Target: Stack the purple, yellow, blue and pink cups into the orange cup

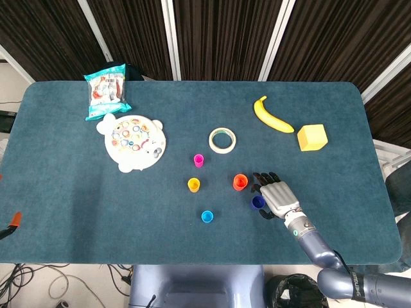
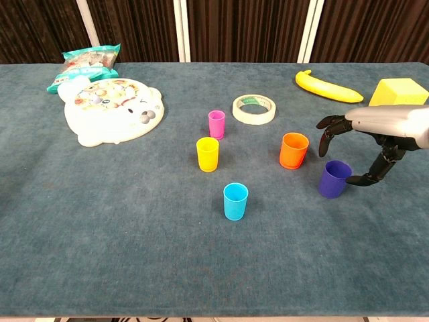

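Note:
Five small cups stand upright and apart mid-table: pink (image 1: 199, 160) (image 2: 216, 124), yellow (image 1: 193, 185) (image 2: 208, 154), blue (image 1: 207, 216) (image 2: 235, 201), orange (image 1: 240, 182) (image 2: 293, 150) and purple (image 1: 257, 203) (image 2: 334, 179). My right hand (image 1: 275, 192) (image 2: 382, 131) hovers just right of the purple cup, with its fingers spread. The fingertips reach over toward the orange cup and the thumb hangs close beside the purple cup's right wall. It holds nothing. My left hand just shows at the left edge of the head view.
A tape ring (image 1: 222, 140) lies behind the cups. A banana (image 1: 271, 115) and a yellow block (image 1: 312, 137) sit at the back right. A white bear-shaped toy board (image 1: 133, 141) and a snack bag (image 1: 106, 90) are at the back left.

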Controlling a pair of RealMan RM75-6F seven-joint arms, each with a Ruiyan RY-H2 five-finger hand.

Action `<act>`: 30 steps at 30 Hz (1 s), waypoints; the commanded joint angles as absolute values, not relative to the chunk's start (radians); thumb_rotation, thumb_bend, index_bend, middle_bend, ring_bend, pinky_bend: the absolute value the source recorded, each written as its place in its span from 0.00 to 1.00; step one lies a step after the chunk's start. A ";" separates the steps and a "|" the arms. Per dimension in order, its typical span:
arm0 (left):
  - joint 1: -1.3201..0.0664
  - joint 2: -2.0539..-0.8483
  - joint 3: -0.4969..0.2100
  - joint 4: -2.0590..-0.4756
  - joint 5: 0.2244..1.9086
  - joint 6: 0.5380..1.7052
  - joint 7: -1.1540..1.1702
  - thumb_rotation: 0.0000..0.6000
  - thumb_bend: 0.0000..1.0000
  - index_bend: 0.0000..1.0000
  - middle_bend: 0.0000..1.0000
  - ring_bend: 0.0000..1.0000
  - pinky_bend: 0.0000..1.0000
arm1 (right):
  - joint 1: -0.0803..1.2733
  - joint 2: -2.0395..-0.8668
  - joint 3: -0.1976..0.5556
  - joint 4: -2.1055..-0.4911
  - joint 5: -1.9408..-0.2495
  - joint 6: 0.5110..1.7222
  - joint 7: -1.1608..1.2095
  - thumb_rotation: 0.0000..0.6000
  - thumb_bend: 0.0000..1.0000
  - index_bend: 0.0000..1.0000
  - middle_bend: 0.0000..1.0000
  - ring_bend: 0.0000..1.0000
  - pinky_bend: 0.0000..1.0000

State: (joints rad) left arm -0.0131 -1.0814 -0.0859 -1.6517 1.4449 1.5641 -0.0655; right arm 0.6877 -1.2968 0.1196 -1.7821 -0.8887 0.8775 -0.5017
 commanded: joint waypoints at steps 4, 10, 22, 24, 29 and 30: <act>-0.013 -1.081 -0.086 -1.651 1.444 1.564 -0.064 1.00 0.31 0.05 0.05 0.00 0.00 | 0.694 -1.311 0.110 -1.767 -0.887 0.881 -0.501 1.00 0.40 0.34 0.00 0.00 0.00; -0.013 -1.081 -0.087 -1.650 1.443 1.565 -0.065 1.00 0.31 0.05 0.05 0.00 0.00 | 0.698 -1.322 0.103 -1.752 -0.884 0.885 -0.497 1.00 0.40 0.36 0.00 0.00 0.00; -0.012 -1.081 -0.085 -1.652 1.446 1.566 -0.062 1.00 0.31 0.05 0.05 0.00 0.00 | 0.708 -1.339 0.097 -1.728 -0.882 0.891 -0.487 1.00 0.40 0.38 0.00 0.00 0.00; -0.012 -1.081 -0.085 -1.652 1.445 1.566 -0.062 1.00 0.31 0.05 0.05 0.00 0.00 | 0.710 -1.341 0.095 -1.724 -0.880 0.890 -0.486 1.00 0.40 0.39 0.00 0.00 0.00; -0.012 -1.081 -0.084 -1.652 1.445 1.564 -0.061 1.00 0.31 0.05 0.05 0.00 0.00 | 0.713 -1.342 0.093 -1.721 -0.882 0.890 -0.480 1.00 0.40 0.42 0.00 0.00 0.00; -0.012 -1.081 -0.084 -1.652 1.446 1.565 -0.061 1.00 0.31 0.05 0.05 0.00 0.00 | 0.713 -1.342 0.094 -1.722 -0.884 0.892 -0.477 1.00 0.40 0.43 0.00 0.00 0.00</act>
State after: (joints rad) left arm -0.0124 -1.0814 -0.0844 -1.6520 1.4456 1.5646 -0.0612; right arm 0.7129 -1.3424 0.0935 -1.7213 -0.8827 0.8909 -0.4776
